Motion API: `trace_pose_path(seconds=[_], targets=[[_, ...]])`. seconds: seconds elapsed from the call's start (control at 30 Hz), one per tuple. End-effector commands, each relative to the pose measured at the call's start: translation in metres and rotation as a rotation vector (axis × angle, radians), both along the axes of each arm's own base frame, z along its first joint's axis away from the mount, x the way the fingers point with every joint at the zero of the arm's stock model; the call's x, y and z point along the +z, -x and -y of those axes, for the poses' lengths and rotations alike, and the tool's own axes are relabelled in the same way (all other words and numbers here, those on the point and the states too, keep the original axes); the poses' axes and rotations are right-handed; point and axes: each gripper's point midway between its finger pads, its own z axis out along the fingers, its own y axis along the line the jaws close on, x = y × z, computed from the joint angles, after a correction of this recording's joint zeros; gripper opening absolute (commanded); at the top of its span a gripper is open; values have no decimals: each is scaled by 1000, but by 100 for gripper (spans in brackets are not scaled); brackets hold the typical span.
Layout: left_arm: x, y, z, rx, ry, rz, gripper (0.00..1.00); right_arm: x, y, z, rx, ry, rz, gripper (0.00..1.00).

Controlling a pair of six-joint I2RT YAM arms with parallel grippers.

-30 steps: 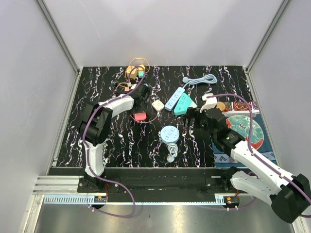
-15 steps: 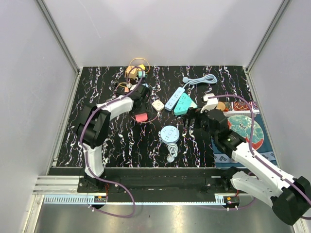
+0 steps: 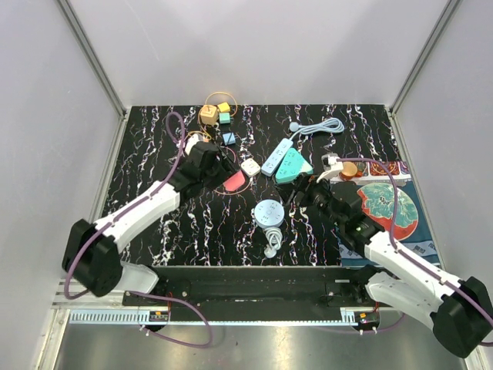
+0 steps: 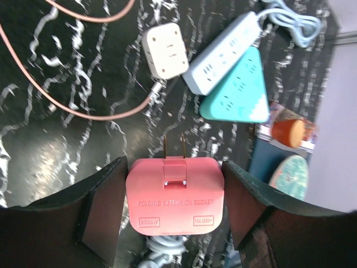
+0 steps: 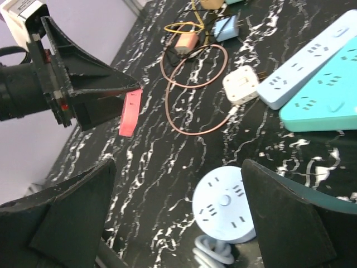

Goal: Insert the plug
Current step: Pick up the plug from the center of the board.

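Note:
My left gripper [image 3: 225,179] is shut on a pink folding plug adapter [image 3: 234,182] and holds it above the black marbled table. In the left wrist view the pink adapter [image 4: 174,195] sits between both fingers [image 4: 106,206], its two prongs pointing away toward the white cube adapter. The right wrist view shows the pink adapter [image 5: 130,113] edge-on in the left gripper [image 5: 120,97]. My right gripper [image 3: 303,193] is open and empty, just right of the round blue power strip [image 3: 269,213], which lies below its jaws [image 5: 226,206].
A white cube adapter [image 3: 249,166], a light blue power strip [image 3: 276,156] and the teal strip [image 3: 293,166] lie mid-table. A pink cable loop [image 5: 192,92] and small plugs [image 3: 218,117] lie at the back. Patterned plates [image 3: 389,204] sit at the right edge.
My left arm has pulled back from the far cluster, taken the pink adapter off the table and carried it slightly right. My right gripper has shifted a little nearer.

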Motion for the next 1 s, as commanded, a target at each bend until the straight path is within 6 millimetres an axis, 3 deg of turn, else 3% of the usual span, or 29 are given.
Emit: trace_pose_path(seconds=[0.0, 0.2, 0.33, 0.53, 0.57, 0.97], targets=[[51, 17, 24, 43, 252, 87, 16, 38, 10, -28, 68, -179, 76, 100], [77, 40, 35, 79, 384, 111, 17, 43, 16, -57, 51, -169, 115, 99], [88, 51, 38, 114, 436, 126, 16, 35, 20, -75, -5, -131, 145, 95], [103, 59, 42, 157, 533, 135, 16, 46, 19, -86, -61, -140, 235, 89], [105, 60, 44, 158, 549, 132, 16, 56, 21, -91, -49, -158, 256, 88], [117, 67, 59, 161, 635, 123, 17, 62, 4, -101, -143, -128, 352, 82]])
